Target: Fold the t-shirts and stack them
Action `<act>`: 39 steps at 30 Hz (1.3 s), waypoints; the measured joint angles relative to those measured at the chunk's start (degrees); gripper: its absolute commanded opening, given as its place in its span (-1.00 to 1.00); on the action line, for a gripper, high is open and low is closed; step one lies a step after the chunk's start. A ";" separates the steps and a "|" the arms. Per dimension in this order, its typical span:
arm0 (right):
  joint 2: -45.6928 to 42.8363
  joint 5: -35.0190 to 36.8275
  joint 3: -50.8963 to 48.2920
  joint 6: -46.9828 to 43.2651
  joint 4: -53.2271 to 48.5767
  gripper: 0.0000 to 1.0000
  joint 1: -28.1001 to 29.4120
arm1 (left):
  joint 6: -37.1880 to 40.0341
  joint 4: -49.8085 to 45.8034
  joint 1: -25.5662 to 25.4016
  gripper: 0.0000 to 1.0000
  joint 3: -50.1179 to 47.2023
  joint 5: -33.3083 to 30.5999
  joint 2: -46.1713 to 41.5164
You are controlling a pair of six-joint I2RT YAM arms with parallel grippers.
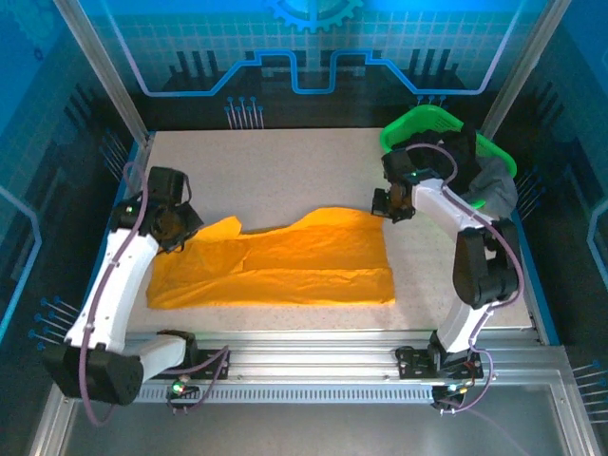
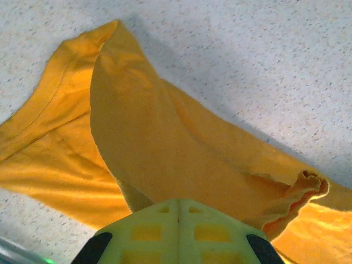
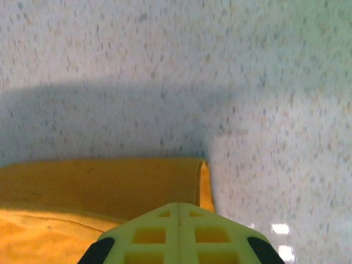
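T-shirt [image 1: 285,266], one, left pincer [image 1: 190,228], right pincer [image 1: 383,204], each seemingly pinching a corner

Plain bright orange-yellow t-shirt [image 1: 285,261], no print, white worktop [image 1: 285,171] with fine grey speckle, bright green basket [image 1: 423,119], white left arm [image 1: 114,280] with black joints, pale yellow-green left end effector [image 2: 177,204], blue backdrop [image 1: 313,38]

We see open tabletop [image 1: 285,161] across the upper middle of the top view, between the t-shirt [image 1: 285,261] and the back wall. The shirt covers the centre and lower left. The left gripper [image 1: 188,231] and right gripper [image 1: 384,206], both clamped on the shirt's upper corners, stand at either end of that gap. The green basket [image 1: 432,122] blocks the upper right corner. A bare strip runs right of the shirt.
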 measured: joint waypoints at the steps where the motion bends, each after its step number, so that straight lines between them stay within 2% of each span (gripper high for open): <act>1: -1.38 0.02 -1.68 0.20 -0.07 -1.00 0.52 | -0.57 -0.81 0.00 -1.00 -1.55 -0.15 -1.60; 6: -5.79 0.02 -8.48 1.44 -0.61 -1.00 2.69 | -3.17 -4.46 0.00 -1.00 -7.85 -0.11 -6.97; 14: -7.23 0.11 -13.84 3.02 -2.16 -1.00 3.93 | -6.78 -7.63 0.00 -1.00 -14.19 -0.11 -12.41; 20: -7.80 0.70 -15.39 3.85 -2.91 -1.00 4.37 | -7.04 -8.09 0.00 -1.00 -14.60 -0.96 -12.68; 32: -8.79 3.45 -15.13 3.37 -4.79 -1.00 4.31 | -4.61 -7.61 0.00 -1.00 -11.52 -6.82 -10.36; 39: -8.79 2.99 -16.39 3.69 -4.59 -1.00 4.35 | -3.74 -7.08 0.00 -1.00 -13.90 -7.13 -11.08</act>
